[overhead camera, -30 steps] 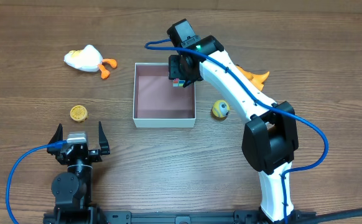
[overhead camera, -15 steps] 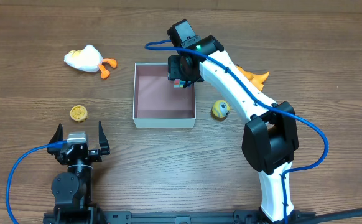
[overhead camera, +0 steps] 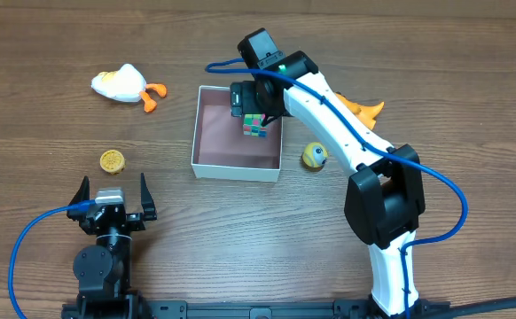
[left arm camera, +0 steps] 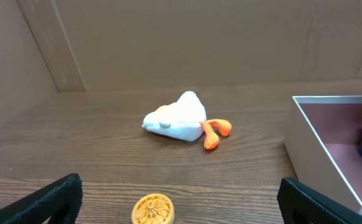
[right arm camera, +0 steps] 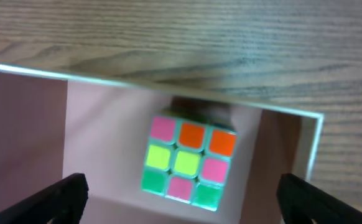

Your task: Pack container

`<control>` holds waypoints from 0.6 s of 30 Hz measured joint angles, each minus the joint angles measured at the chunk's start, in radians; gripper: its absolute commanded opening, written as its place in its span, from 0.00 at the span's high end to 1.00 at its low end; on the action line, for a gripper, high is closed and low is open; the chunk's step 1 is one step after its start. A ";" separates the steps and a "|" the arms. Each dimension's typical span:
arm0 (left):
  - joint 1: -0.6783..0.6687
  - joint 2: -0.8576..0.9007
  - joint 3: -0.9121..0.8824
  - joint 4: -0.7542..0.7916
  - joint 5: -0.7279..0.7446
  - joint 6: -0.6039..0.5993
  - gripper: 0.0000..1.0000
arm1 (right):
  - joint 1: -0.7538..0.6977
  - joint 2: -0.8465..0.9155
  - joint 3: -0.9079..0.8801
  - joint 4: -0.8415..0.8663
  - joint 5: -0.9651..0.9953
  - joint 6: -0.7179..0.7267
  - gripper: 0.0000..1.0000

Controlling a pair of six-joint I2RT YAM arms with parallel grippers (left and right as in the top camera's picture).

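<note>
Right claw spread wide over the cube, loose in the box; best lift straight up, clearing the wall. Left claw spread, idle.

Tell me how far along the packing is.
Done: the multicoloured puzzle cube is inside the white cardboard container with the pink floor. In hand: nothing; right gripper open over the cube, left gripper open. Left on the table: white toy duck, yellow ridged disc, yellow ball toy, orange toy behind the right arm.

A brown wood-grain table backed by plain cardboard walls.
</note>
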 measured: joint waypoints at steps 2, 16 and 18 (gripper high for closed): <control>0.000 0.000 0.000 0.000 0.000 0.000 0.00 | 0.013 0.000 0.000 -0.003 0.000 -0.018 0.00; 0.000 0.000 0.000 0.000 0.000 0.000 0.00 | 0.079 0.000 0.000 0.036 -0.028 -0.042 0.33; 0.000 0.000 0.000 0.000 0.000 0.000 0.00 | 0.079 0.000 0.000 0.043 -0.038 -0.037 0.44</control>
